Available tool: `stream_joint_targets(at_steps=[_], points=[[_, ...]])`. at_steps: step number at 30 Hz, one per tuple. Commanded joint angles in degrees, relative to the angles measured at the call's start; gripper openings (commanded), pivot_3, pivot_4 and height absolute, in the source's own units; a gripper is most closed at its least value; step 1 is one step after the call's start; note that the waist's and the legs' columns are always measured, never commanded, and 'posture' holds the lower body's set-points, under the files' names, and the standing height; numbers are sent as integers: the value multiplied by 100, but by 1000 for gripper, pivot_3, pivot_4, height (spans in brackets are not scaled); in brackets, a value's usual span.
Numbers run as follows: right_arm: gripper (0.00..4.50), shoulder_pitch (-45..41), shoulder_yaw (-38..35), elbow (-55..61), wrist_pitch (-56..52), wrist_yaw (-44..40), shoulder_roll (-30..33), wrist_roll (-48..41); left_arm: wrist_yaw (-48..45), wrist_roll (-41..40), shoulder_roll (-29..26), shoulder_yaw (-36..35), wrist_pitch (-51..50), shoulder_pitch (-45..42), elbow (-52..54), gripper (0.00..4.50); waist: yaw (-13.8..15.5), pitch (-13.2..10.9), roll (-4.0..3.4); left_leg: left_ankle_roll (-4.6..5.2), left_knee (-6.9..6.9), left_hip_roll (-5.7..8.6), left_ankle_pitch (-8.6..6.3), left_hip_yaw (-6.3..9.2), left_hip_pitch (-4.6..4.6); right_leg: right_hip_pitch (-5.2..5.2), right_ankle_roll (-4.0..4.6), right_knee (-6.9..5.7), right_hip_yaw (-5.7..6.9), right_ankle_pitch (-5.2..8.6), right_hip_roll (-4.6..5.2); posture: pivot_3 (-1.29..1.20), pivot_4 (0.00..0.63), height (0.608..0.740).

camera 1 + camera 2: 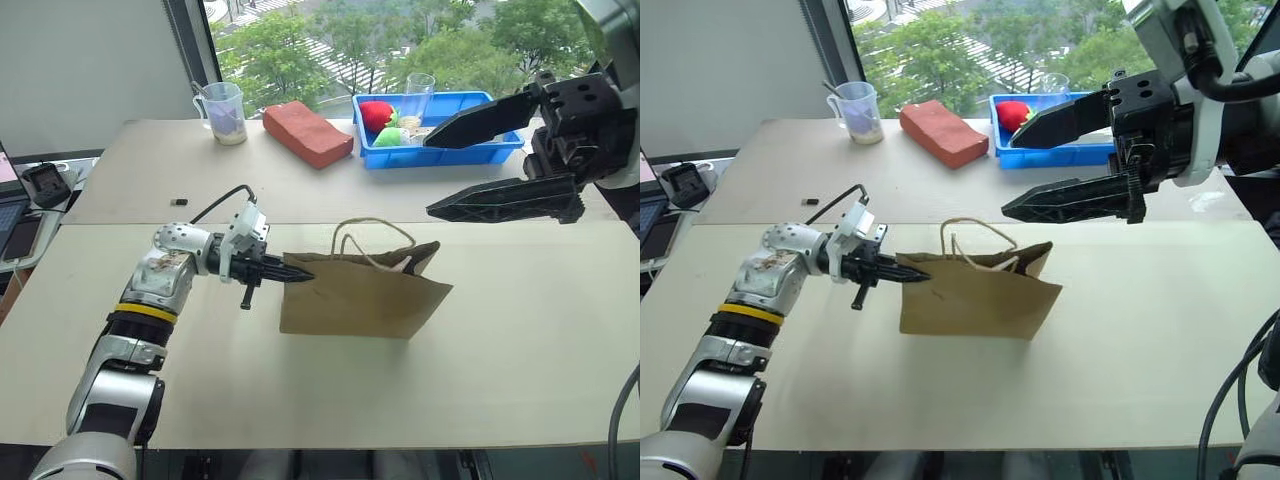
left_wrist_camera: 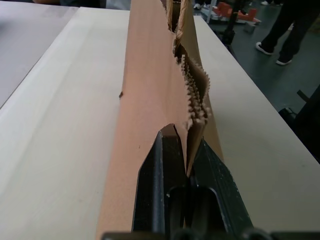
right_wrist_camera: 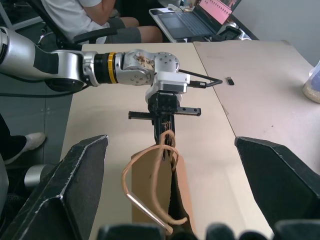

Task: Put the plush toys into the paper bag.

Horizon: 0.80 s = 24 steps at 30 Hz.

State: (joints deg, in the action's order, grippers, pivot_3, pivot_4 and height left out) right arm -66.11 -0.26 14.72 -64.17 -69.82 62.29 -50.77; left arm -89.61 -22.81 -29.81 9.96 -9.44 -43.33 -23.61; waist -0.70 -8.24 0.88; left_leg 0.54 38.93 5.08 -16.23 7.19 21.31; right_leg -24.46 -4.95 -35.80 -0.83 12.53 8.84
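My left hand [image 1: 296,273] is pinched shut on the top edge of the one paper bag [image 1: 362,292], at its end nearest my left arm. The bag stands upright on the table [image 1: 520,330], nearly flat, its two loop handles [image 1: 372,237] sticking up from the narrowly parted mouth. My right hand [image 1: 455,170] hangs above and beyond the bag, its two fingers spread wide with nothing between them.

At the far side of the table sits one blue tray [image 1: 470,152] holding one red soft thing [image 1: 376,114], one green one [image 1: 392,137] and one clear cup [image 1: 419,97]; I can't make out the plush toys for sure. Left of the tray lie one red brick-shaped block [image 1: 307,132] and one measuring jug [image 1: 224,112].
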Motion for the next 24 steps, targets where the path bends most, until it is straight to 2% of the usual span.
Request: stream_joint_targets(at_steps=[1,5,8,15,16,20,24], points=[[4500,28,-112,138,26,89,21,29,-36,82,84,-92,283,-112,-122,65,-5,0,0,0,0,0,0,1,0,-1,0,-1,0,0,0,0,150,740],[4500,181,-79,232,177,91,44,174,-24,85,84,-133,245,-21,-57,65,-11,0,0,-2,-1,-2,1,8,2,-8,0,-7,-1,0,0,0,150,740],[4500,183,-97,230,160,97,11,177,-27,-9,-53,-181,22,102,295,834,-12,0,0,-2,0,-2,1,13,4,-9,0,-7,-2,0,0,0,150,740],[4500,648,-159,353,536,136,23,445,397,-206,-535,-642,-520,314,1079,4187,-10,0,0,-4,0,-2,2,16,5,-11,0,-8,-1,0,0,0,150,740],[4500,783,-218,335,618,173,77,535,510,-291,-640,-784,-681,360,1249,4461,-9,0,-1,-5,0,-2,3,16,5,-12,0,-9,-2,0,0,0,150,740],[4500,1730,-682,288,1027,193,479,913,1056,-550,-1268,-1371,-1579,477,1876,4461,5,-1,0,-6,-1,-3,3,20,8,-16,0,-10,0,0,0,0,150,740],[4500,3147,-1244,406,1574,97,867,1329,1607,-220,-2048,-1581,-1876,768,2374,4461,1,0,-2,-8,-4,-3,3,14,12,-25,-1,-9,0,0,0,0,150,740]])
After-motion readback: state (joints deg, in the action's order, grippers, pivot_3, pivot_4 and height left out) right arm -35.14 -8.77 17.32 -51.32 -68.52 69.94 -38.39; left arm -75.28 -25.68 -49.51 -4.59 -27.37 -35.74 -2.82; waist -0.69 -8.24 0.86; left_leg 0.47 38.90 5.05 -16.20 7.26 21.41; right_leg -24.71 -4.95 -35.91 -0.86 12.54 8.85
